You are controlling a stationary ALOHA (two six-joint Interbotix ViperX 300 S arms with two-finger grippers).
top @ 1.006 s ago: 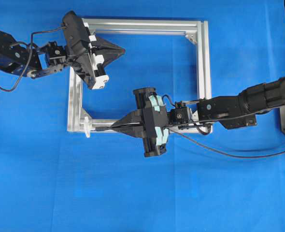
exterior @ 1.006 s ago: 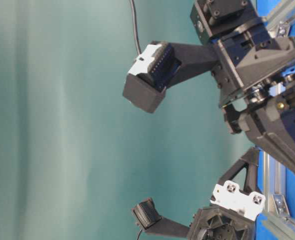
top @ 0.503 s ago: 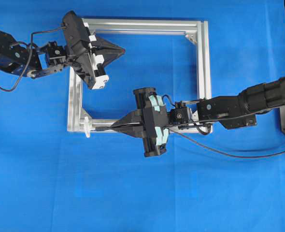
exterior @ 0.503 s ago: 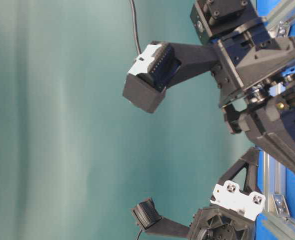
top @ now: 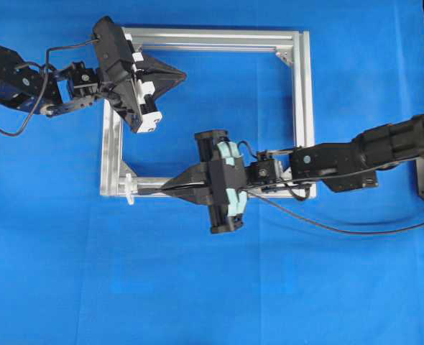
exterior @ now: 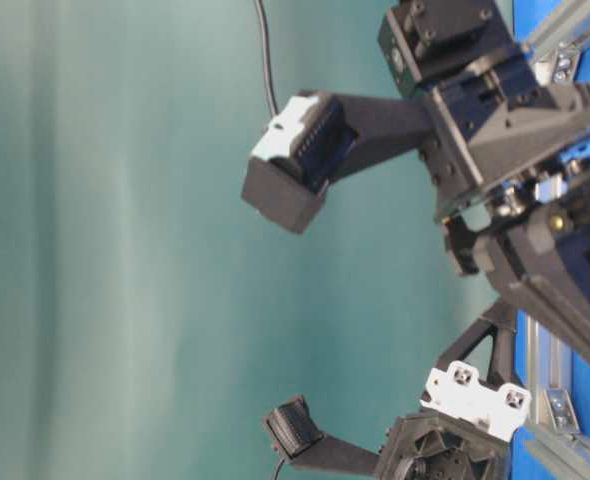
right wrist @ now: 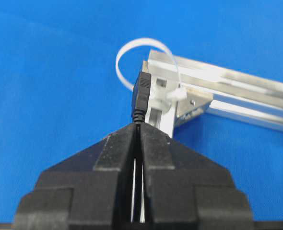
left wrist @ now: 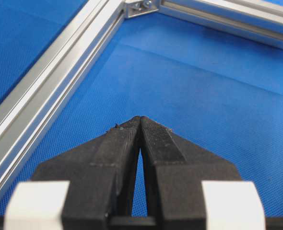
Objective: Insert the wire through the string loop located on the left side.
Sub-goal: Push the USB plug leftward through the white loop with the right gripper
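My right end effector [right wrist: 137, 125] is clamped on the thin black wire [right wrist: 142, 96], its plug just before the small white string loop [right wrist: 132, 48]. My left end effector [left wrist: 140, 120] is pinched together, empty, above the blue counter [left wrist: 204, 86].

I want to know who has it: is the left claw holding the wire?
No, the left gripper is shut on nothing; the right gripper pinches the wire.

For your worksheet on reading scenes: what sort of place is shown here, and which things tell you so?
Probably a robotics lab test bench: two robot arms work over a blue cloth, a bare aluminium frame lies flat as a practice fixture, and cameras ride on the wrists.
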